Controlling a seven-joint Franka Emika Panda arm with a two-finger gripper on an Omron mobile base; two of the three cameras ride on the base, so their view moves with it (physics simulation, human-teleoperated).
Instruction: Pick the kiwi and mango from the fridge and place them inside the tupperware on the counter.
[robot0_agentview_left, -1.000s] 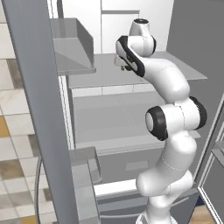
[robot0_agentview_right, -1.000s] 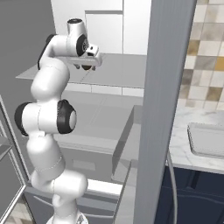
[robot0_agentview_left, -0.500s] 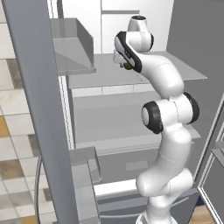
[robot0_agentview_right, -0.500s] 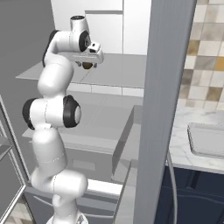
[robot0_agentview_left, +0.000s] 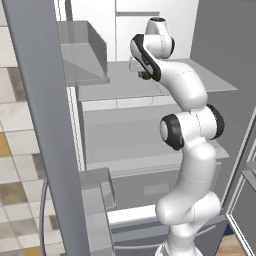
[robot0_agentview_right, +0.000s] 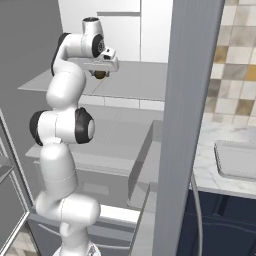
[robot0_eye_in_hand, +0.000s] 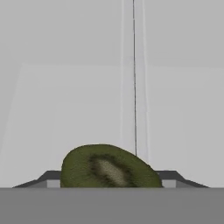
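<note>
Gripper (robot0_agentview_right: 101, 71) at the upper fridge (robot0_agentview_left: 165, 85) shelf, fingers set to either side of the kiwi (robot0_eye_in_hand: 109, 167); whether they already press it cannot be told. The fruit lies directly between the tips — long axis across the gap, cut face toward the hand camera. The tupperware (robot0_agentview_right: 235, 160) waits on the counter (robot0_agentview_right: 212, 177), well apart. No labels or writing legible.

Green-brown speckled kiwi (robot0_eye_in_hand: 107, 168), pale centre
</note>
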